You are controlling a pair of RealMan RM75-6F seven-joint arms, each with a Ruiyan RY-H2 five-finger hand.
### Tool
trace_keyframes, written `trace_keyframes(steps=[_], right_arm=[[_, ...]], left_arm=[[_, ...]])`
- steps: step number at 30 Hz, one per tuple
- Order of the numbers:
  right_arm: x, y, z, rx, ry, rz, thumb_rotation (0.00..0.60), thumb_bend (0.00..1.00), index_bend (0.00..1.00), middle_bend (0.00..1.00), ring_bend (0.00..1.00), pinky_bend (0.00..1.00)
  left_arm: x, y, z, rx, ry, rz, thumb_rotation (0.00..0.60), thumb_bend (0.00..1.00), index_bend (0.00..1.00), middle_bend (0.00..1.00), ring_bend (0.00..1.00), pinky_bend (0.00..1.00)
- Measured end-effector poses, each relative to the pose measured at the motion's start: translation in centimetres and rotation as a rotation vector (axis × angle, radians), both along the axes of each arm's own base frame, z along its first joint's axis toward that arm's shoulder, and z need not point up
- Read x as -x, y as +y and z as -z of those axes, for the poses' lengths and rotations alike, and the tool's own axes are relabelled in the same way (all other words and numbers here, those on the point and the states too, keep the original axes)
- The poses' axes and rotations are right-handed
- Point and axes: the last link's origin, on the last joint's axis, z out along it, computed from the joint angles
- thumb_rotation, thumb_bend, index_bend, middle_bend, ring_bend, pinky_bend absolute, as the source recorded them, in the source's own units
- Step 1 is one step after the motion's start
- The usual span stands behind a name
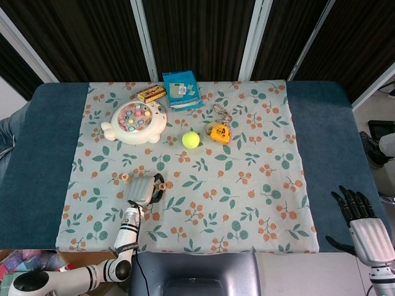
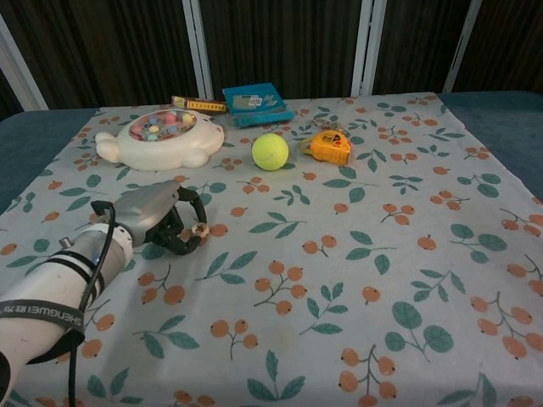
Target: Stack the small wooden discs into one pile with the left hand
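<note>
Left hand [image 2: 161, 222] lies low on the flowered cloth [image 2: 356, 254], fingers curled, pinching a small wooden disc [image 2: 200, 227] at the fingertips; another disc [image 1: 124, 177] lies just left of the hand. Right hand [image 1: 364, 227] hangs off the table edge with fingers apart, holding nothing. White toy tray [image 1: 134, 121] holds coloured pieces. Writing on the left forearm is partly readable: "SHENGWEI"

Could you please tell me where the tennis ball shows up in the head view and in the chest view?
Head view: the tennis ball lies above centre, on the floral cloth, just left of the orange tape measure.
Chest view: the tennis ball sits in the upper middle, again left of the orange tape measure.
Shared landmark: the white fishing-game toy, to the ball's left in both.
</note>
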Motion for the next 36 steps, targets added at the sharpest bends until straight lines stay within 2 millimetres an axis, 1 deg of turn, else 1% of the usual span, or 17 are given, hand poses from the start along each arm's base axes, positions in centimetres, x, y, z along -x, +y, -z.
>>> trace_keyframes(steps=[4,7,10,14,17,19,23,28,36], right_arm=[[0.0,0.0,-0.1,0.001,-0.001,0.002,0.6,0.2,0.0,0.0,0.0,0.05],[0.0,0.0,0.0,0.002,0.002,0.002,0.6,0.2,0.0,0.0,0.0,0.05],[0.0,0.0,0.0,0.003,0.006,0.003,0.6,0.2,0.0,0.0,0.0,0.05],[0.0,0.0,0.0,0.004,0.007,0.003,0.6,0.2,0.0,0.0,0.0,0.05],[0.0,0.0,0.1,0.005,0.008,0.005,0.6,0.2,0.0,0.0,0.0,0.05],[0.0,-0.1,0.1,0.004,0.009,0.005,0.6,0.2,0.0,0.0,0.0,0.05],[0.0,-0.1,0.3,-0.001,0.014,0.006,0.6,0.2,0.0,0.0,0.0,0.05],[-0.1,-0.1,0.4,-0.005,0.015,0.006,0.6,0.2,0.0,0.0,0.0,0.05],[-0.1,-0.2,0.4,-0.007,0.015,0.008,0.6,0.2,0.0,0.0,0.0,0.05]], left_arm=[[-0.2,0.3,-1.1,-0.02,-0.016,0.008,0.6,0.41,0.52,1.0,1.0,1.0],[-0.3,0.8,-2.6,-0.044,-0.027,0.009,0.6,0.41,0.52,1.0,1.0,1.0],[0.0,1.5,-4.5,-0.061,-0.022,-0.004,0.6,0.41,0.52,1.0,1.0,1.0],[1.0,2.7,-7.8,-0.1,-0.001,-0.052,0.6,0.41,0.52,1.0,1.0,1.0],[2.0,3.3,-9.5,-0.119,0.011,-0.094,0.6,0.41,0.52,1.0,1.0,1.0],[2.5,3.4,-10.1,-0.119,0.019,-0.11,0.6,0.41,0.52,1.0,1.0,1.0],[3.6,3.0,-10.5,-0.078,0.044,-0.132,0.6,0.41,0.51,1.0,1.0,1.0],[4.3,2.3,-10.1,-0.052,0.065,-0.133,0.6,0.41,0.5,1.0,1.0,1.0],[5.3,2.2,-9.5,-0.058,0.084,-0.135,0.6,0.41,0.5,1.0,1.0,1.0]])
